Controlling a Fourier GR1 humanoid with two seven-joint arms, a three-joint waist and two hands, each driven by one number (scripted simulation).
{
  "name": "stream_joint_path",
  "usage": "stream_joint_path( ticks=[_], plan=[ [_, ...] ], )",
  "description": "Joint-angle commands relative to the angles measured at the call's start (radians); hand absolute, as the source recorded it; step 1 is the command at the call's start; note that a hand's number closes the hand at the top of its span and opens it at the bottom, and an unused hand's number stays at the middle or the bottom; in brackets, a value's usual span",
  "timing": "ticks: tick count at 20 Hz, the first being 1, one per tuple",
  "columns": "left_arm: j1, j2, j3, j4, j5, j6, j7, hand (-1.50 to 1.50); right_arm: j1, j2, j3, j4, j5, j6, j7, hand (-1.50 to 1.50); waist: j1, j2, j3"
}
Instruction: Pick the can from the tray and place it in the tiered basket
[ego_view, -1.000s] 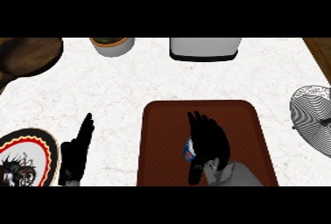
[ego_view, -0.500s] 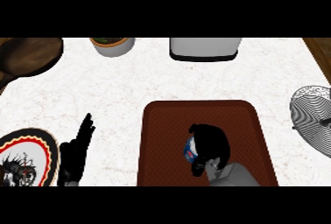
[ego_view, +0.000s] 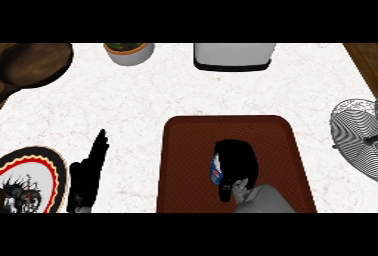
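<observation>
A brown tray (ego_view: 193, 145) lies on the marble counter in front of me. On it is the can (ego_view: 215, 167), of which only a blue, white and red sliver shows. My right hand (ego_view: 238, 161) is curled round the can from above and hides most of it. My left hand (ego_view: 88, 172) rests open on the counter left of the tray, fingers pointing away from me. The wire tiered basket (ego_view: 356, 135) stands at the right edge, partly cut off.
A dark frying pan (ego_view: 33, 65) sits at the far left, a potted plant (ego_view: 129, 51) behind the tray, a grey appliance (ego_view: 233, 55) at the back. A patterned plate (ego_view: 26, 180) lies at the lower left beside my left hand.
My right hand's fingers, spread straight over the can a second ago, have curled down and closed round it. The left hand has not moved.
</observation>
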Motion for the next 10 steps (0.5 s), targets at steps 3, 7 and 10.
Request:
stream_joint_path(
  ticks=[3, 7, 10],
  plan=[
    [0.063, 0.028, 0.038, -0.015, 0.020, -0.054, -0.037, 0.00, 0.044, -0.022, 0.059, -0.038, 0.110, -0.064, -0.021, 1.50, -0.001, 0.010, 0.003],
    [0.042, 0.024, 0.071, 0.006, 0.014, 0.017, 0.001, 0.00, 0.196, -0.141, -0.257, -0.092, 0.092, -0.233, 0.190, 1.50, -0.102, -0.002, 0.003],
    [0.069, 0.012, 0.076, -0.014, 0.014, 0.043, 0.013, 0.00, 0.283, -0.185, -0.469, -0.139, 0.058, -0.314, 0.279, 1.50, -0.163, -0.011, 0.004]
  ],
)
